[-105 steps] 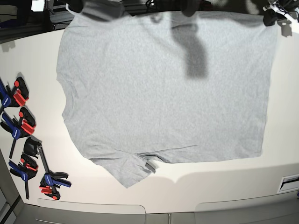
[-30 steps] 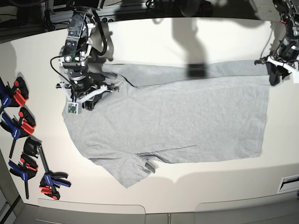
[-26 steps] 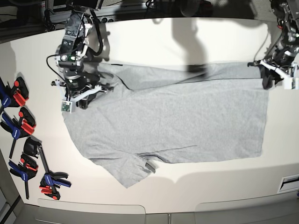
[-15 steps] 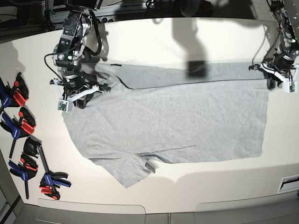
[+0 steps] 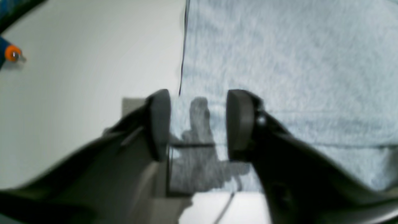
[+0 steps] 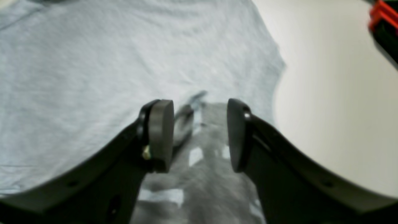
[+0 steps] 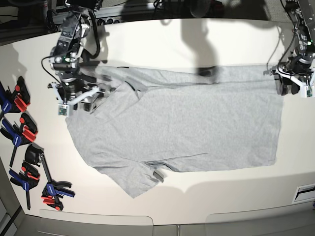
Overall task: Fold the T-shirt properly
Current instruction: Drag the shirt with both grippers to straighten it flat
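Both grippers, left (image 5: 199, 124) and right (image 6: 199, 135), gape empty above the soft heathered grey shirt (image 7: 187, 118), folded.

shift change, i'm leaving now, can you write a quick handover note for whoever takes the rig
Left gripper: open, nothing between the fingers, well above the T-shirt's corner on the base view's right.
Right gripper: open, empty, over the shirt's edge on the base view's left.
T-shirt: flat on the white table, plain grey side up. Its far edge is folded toward the near side in a narrow strip; one sleeve sticks out at the near edge.
Clamps lie off the shirt, at the table's edge.
Done: first fold laid and let go.
Left: sleeves and the remaining folds.
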Motion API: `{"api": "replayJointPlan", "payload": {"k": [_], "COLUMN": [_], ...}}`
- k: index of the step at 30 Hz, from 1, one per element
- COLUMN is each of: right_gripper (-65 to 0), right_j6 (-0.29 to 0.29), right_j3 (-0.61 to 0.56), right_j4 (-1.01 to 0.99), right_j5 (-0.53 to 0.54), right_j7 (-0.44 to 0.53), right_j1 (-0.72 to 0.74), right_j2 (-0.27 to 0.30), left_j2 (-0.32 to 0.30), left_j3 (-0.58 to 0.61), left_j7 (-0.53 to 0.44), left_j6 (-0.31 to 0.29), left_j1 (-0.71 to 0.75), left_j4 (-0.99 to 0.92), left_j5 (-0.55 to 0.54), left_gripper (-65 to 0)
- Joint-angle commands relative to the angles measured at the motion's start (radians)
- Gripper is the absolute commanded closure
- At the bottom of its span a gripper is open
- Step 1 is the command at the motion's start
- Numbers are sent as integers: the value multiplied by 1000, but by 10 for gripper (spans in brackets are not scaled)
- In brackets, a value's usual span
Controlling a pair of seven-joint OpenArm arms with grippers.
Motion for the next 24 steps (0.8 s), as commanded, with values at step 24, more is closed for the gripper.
{"api": "replayJointPlan", "payload": {"k": [24], "right_gripper": [0], "right_j6": [116], "right_j3": [87], "right_j4": [-279], "right_j5": [140], "right_j7": [18], "right_j1": [-72], "right_j2": [67], "left_j2": [-12], "left_j3": [50], "left_j7": [108], "left_j6": [-86], "left_j1": [-20], "left_j4": [-264], "left_j5": [0], "left_gripper": [0]}}
